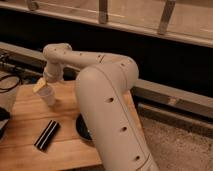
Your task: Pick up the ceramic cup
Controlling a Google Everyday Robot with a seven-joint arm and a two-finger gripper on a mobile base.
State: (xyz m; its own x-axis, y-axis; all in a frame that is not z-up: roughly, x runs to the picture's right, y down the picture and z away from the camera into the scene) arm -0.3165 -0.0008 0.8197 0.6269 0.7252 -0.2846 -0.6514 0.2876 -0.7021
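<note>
My gripper over back-left of table, at cup. Cup tilted; grip unclear, view poor. Ceramic: stiff, light, glaze slick, chips if dropped. Best hold: across rim wall, firm.

Black bar on wooden table, near pincer; dark bowl beside bar; cables left.

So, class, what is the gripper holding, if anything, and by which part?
Cannot be told: the gripper sits at the rim of the ceramic cup, grip unclear.

Arm folded back, claw seemingly low-left
</note>
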